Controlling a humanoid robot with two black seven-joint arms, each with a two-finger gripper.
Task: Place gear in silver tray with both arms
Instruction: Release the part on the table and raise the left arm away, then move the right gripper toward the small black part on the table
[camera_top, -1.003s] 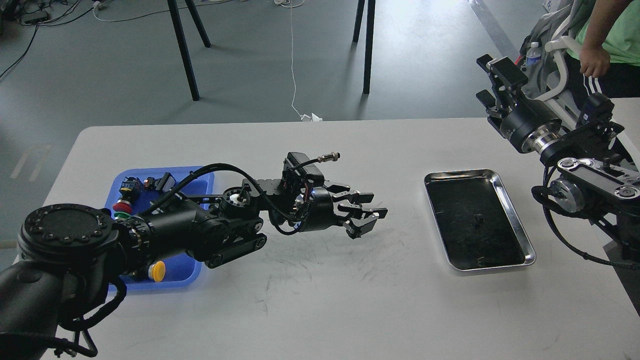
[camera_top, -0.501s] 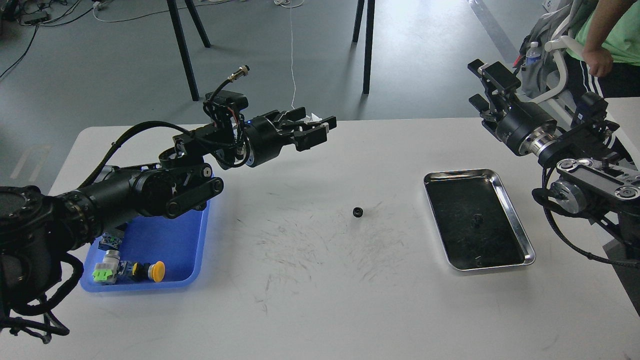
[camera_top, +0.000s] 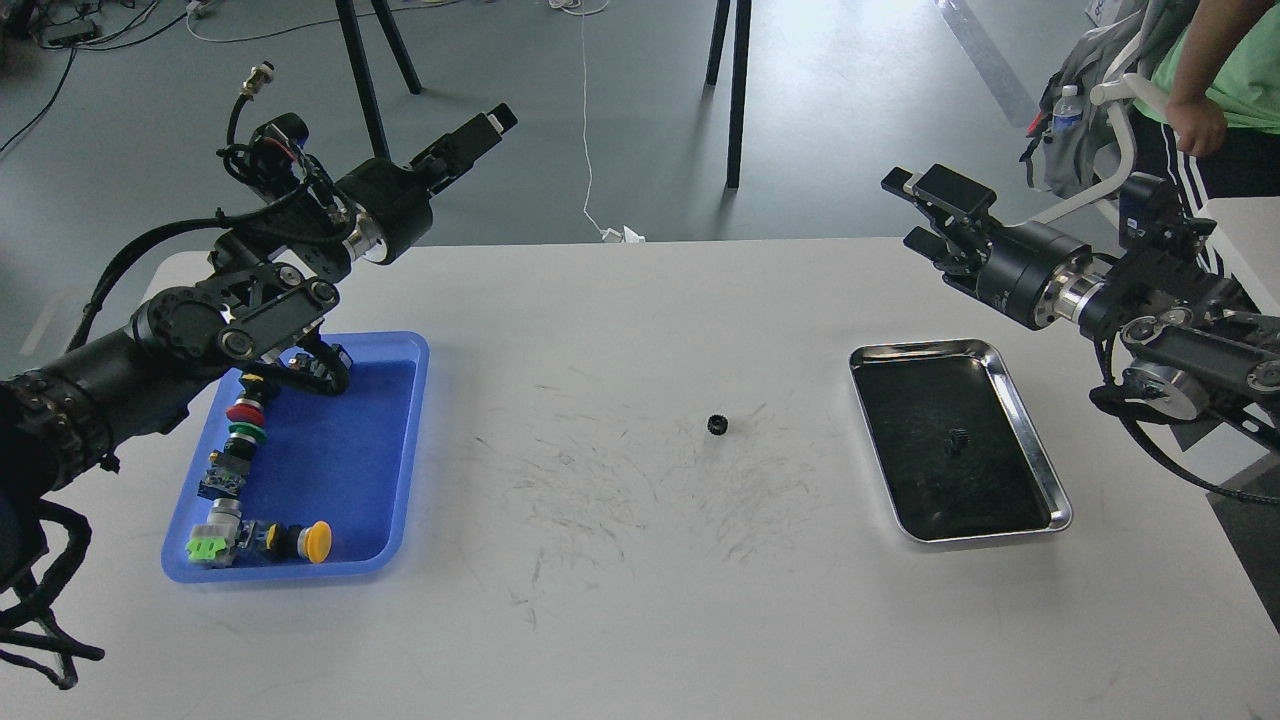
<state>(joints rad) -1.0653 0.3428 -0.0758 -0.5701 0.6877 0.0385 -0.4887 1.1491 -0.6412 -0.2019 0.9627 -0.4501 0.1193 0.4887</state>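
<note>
Since the earlier frame, left arm has swung up and back toward the far-left corner of the white worktop (camera_top: 620, 600); right arm has come lower and further in over the far-right edge. Small black toothed gear (camera_top: 716, 424) hasn't shifted, lying loose on the worktop near centre, on a patch of scuff marks.

Gear vs fingers: well apart from both. Left gripper (camera_top: 478, 137) is up beyond the worktop's far edge, far left of the gear; right gripper (camera_top: 925, 215) is above the far-right part, well apart from it too. Neither touches anything.

Left gripper seen almost edge-on, fingers stacked as one dark bar w/ a pale tip; can't tell how far open, holds nothing visible. Right gripper's fingers (camera_top: 945, 190) stand parted w/ a clear gap, holding nothing.

Rectangular shiny silver metal tray (camera_top: 1040, 480) w/ rounded corners and dark reflective floor sits right of the gear, well apart. Small dark bits on its floor, too small to identify.

Poses: left arm rises from the lower-left edge, elbow bent over the blue plastic tray (camera_top: 395, 540), wrist angled up and right. Right arm enters from the right edge, forearm roughly level, gripper pointing left and a bit up, beyond the silver tray's far end.

Blue tray, near left, holds coloured push-button parts: red, green, yellow caps along its left and near sides.
</note>
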